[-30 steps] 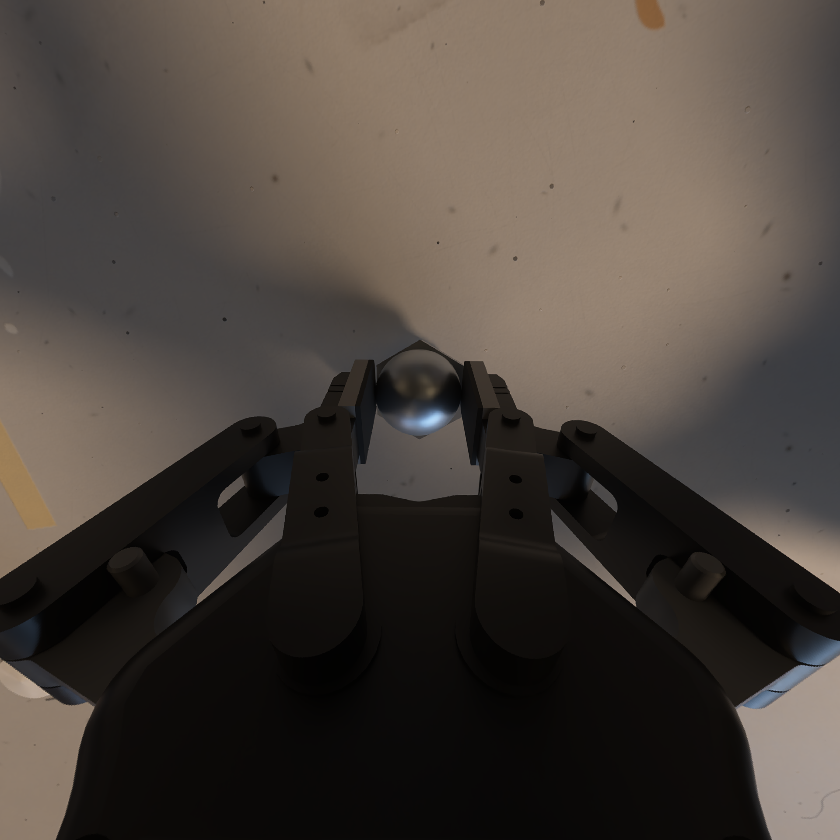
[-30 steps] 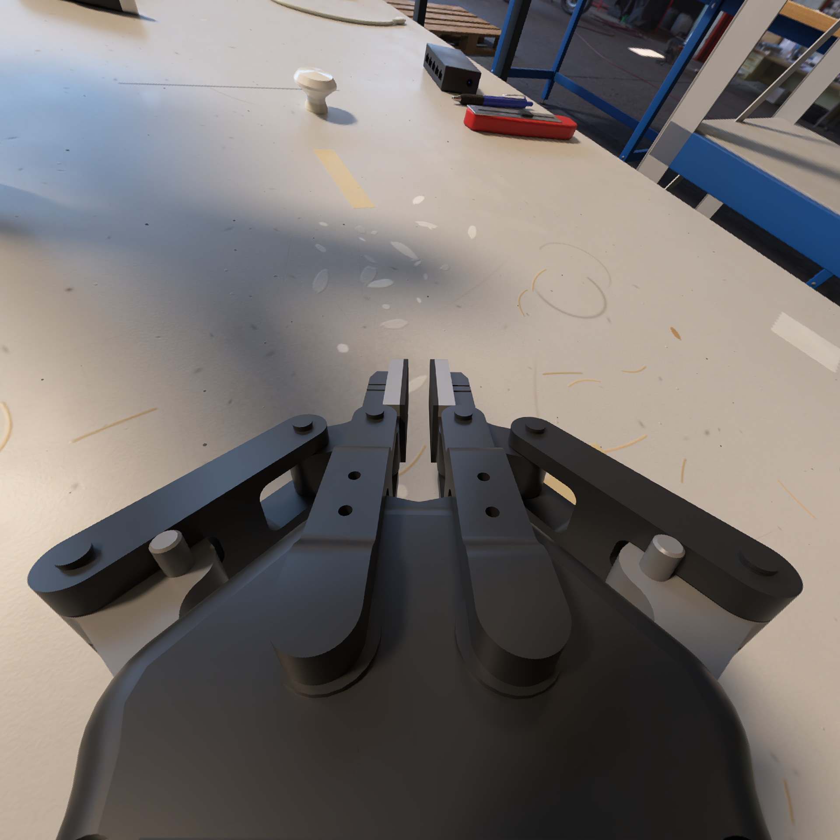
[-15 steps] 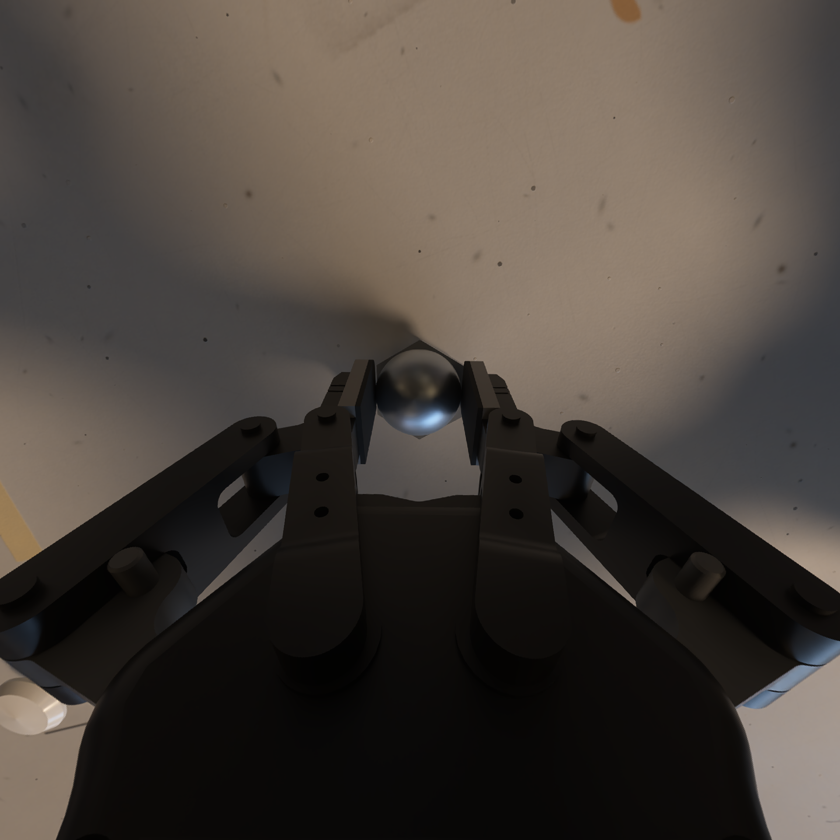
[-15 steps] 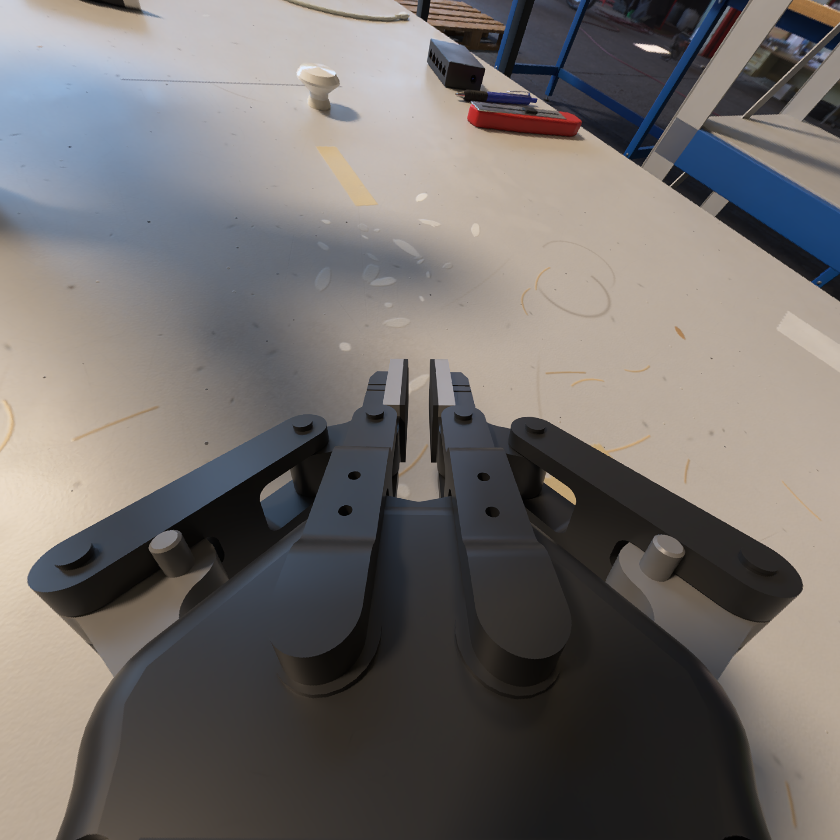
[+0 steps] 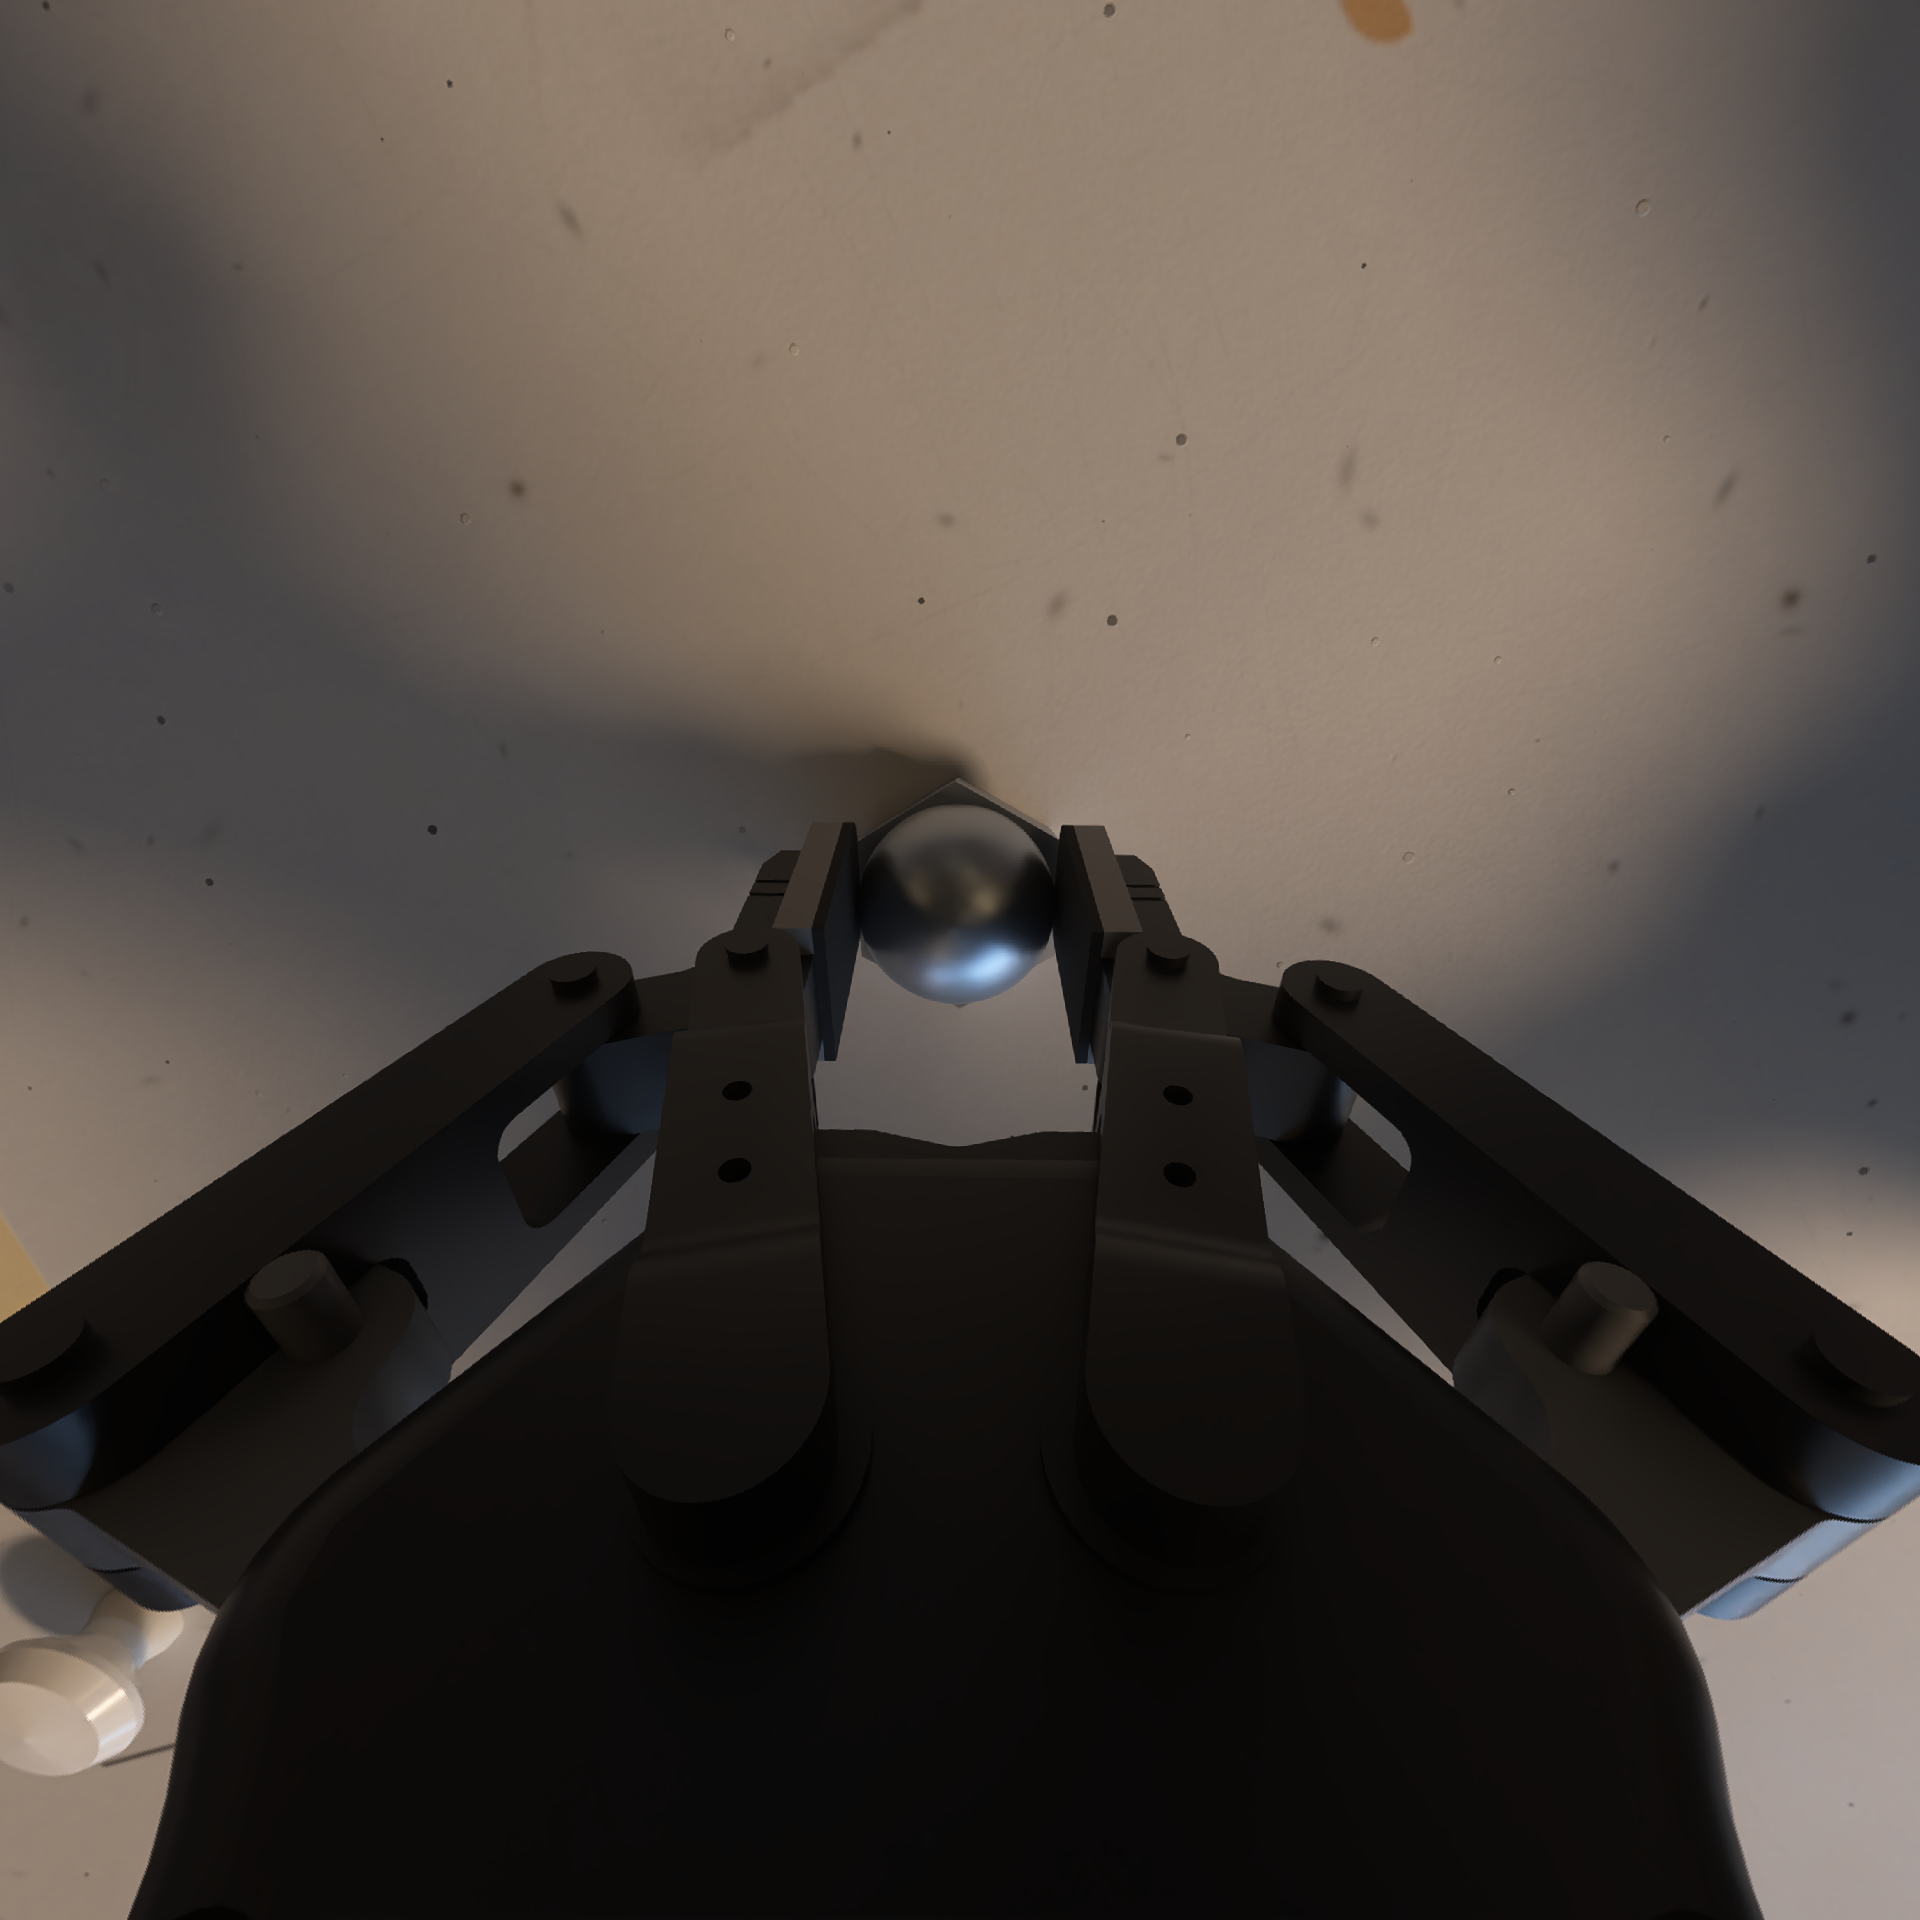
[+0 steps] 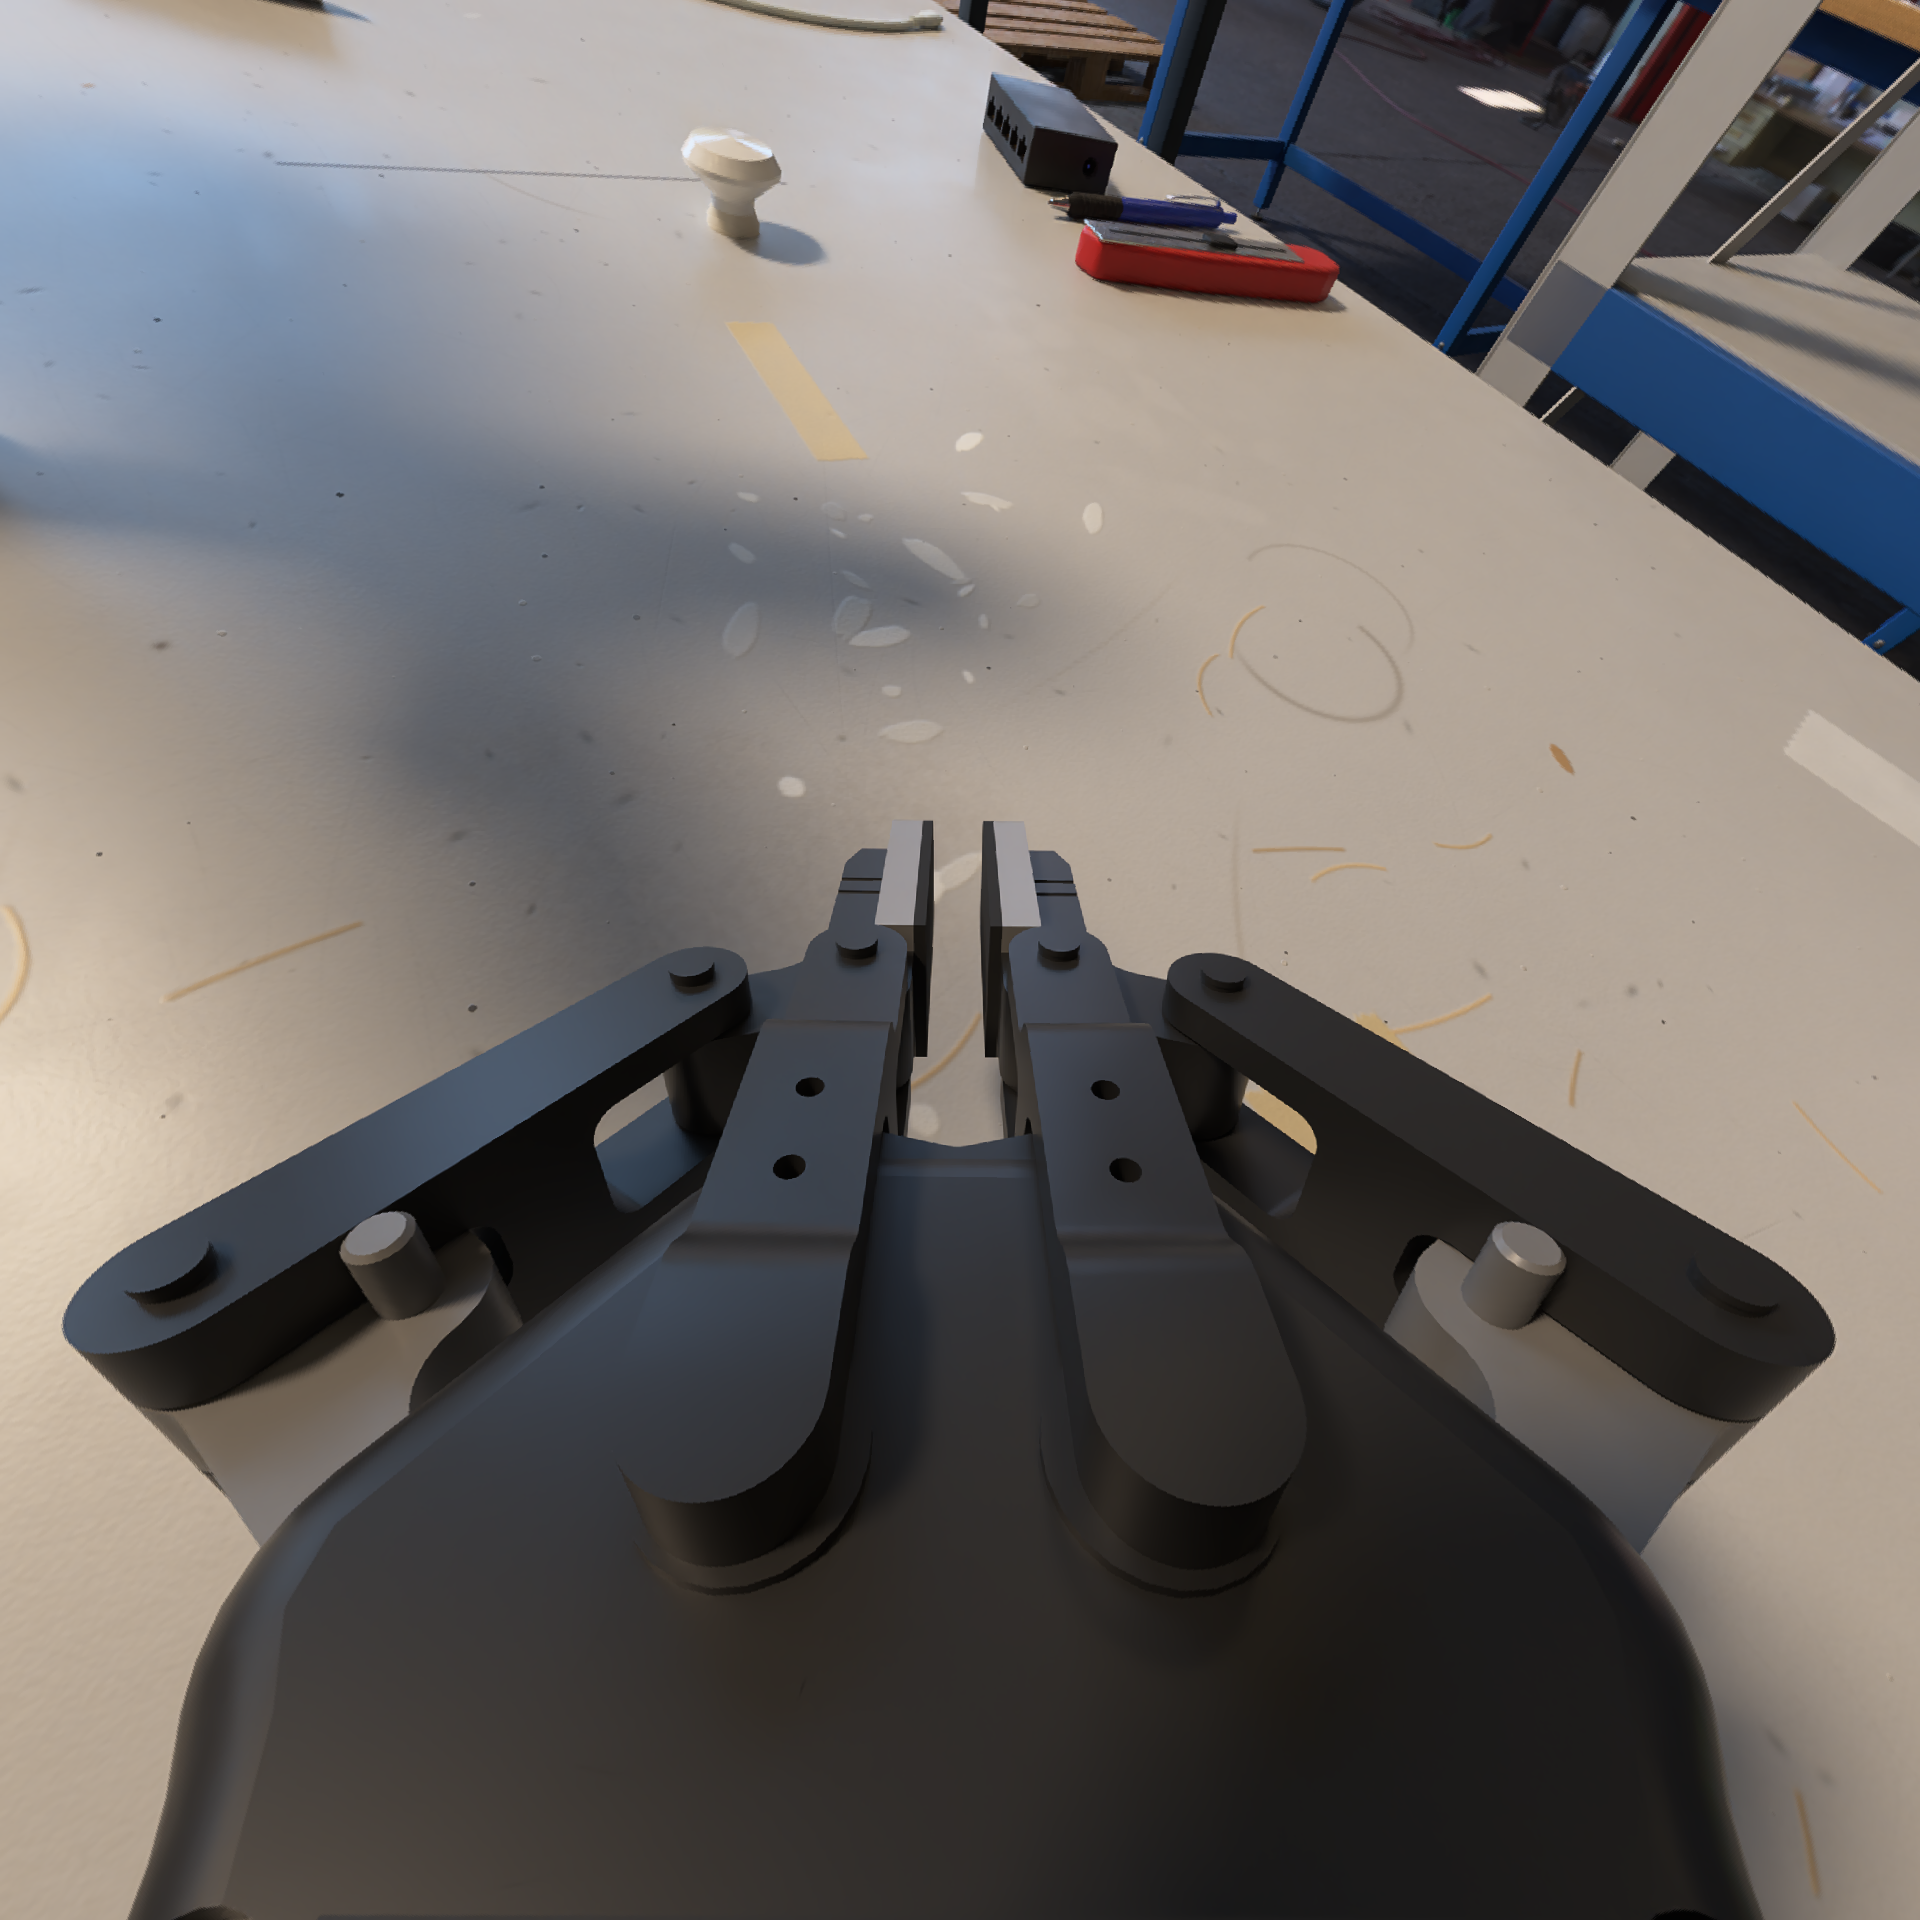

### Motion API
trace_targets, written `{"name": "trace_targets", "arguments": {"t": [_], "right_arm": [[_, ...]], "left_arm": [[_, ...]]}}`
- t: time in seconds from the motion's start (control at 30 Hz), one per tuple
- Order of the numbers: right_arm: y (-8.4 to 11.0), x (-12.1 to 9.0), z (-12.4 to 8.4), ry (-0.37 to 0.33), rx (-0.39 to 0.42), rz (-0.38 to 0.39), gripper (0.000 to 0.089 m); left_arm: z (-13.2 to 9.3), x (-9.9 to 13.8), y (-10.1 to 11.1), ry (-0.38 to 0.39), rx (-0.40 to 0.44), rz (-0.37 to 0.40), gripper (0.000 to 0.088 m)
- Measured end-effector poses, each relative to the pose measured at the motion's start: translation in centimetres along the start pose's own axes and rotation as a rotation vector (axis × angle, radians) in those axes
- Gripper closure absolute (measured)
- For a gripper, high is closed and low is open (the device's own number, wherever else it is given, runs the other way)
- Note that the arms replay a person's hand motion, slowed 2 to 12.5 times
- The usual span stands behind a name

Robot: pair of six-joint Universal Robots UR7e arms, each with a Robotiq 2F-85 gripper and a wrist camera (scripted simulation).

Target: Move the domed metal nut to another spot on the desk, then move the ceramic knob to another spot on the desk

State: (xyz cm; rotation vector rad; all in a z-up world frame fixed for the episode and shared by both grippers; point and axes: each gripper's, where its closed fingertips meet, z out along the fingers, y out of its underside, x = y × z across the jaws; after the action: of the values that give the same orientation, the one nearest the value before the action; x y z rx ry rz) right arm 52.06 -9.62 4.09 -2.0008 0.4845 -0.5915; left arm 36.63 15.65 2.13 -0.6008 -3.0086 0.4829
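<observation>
My left gripper (image 5: 957, 904) is shut on the domed metal nut (image 5: 956, 906), a shiny steel dome on a hex base, held close over the pale desk (image 5: 1143, 364). The white ceramic knob (image 5: 68, 1709) shows at the lower left edge of the left wrist view, partly hidden by the gripper body. In the right wrist view the knob (image 6: 730, 177) stands upright far ahead on the desk. My right gripper (image 6: 957, 873) is shut and empty, low over the desk, far from the knob.
A strip of tan tape (image 6: 795, 387) lies between the right gripper and the knob. A black box (image 6: 1047, 130), a blue pen (image 6: 1153, 211) and a red tool (image 6: 1205, 265) lie near the desk's right edge. Blue frames (image 6: 1714, 405) stand beyond it.
The left gripper has carried the nut across the desk: the desk marks slid and the knob came into view at the lower left. The right gripper's view tipped slightly down.
</observation>
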Motion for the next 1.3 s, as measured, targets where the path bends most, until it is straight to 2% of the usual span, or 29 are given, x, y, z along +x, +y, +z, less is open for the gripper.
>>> {"name": "trace_targets", "arguments": {"t": [0.43, 0.5, 0.53, 0.6, 0.8, 1.07, 1.3], "right_arm": [[0.0, 0.0, 0.0, 0.0, -0.001, 0.0, 0.0811], [0.0, 0.0, 0.0, 0.0, 0.0, 0.001, 0.0811], [0.0, 0.0, 0.0, 0.0, 0.0, 0.001, 0.0811], [0.0, 0.0, 0.0, -0.001, 0.001, 0.002, 0.0811], [0.0, 0.0, 0.0, -0.001, 0.003, 0.004, 0.0811], [0.0, 0.0, 0.0, -0.002, 0.004, 0.006, 0.081], [-0.1, 0.0, 0.0, -0.004, 0.003, 0.006, 0.081]], "left_arm": [[0.1, -0.2, -0.2, -0.008, 0.042, -0.015, 0.0533], [0.1, -0.2, -0.2, -0.015, 0.043, -0.019, 0.0518], [0.1, -0.3, -0.1, -0.021, 0.041, -0.021, 0.0474], [0.1, -0.5, 0.0, -0.035, 0.037, -0.027, 0.0443], [-0.2, -0.7, 0.5, -0.057, 0.029, -0.044, 0.0421], [-1.8, -1.0, 0.4, -0.081, 0.075, -0.073, 0.0394], [-4.0, -2.1, 0.5, -0.143, 0.104, -0.095, 0.0388]]}}
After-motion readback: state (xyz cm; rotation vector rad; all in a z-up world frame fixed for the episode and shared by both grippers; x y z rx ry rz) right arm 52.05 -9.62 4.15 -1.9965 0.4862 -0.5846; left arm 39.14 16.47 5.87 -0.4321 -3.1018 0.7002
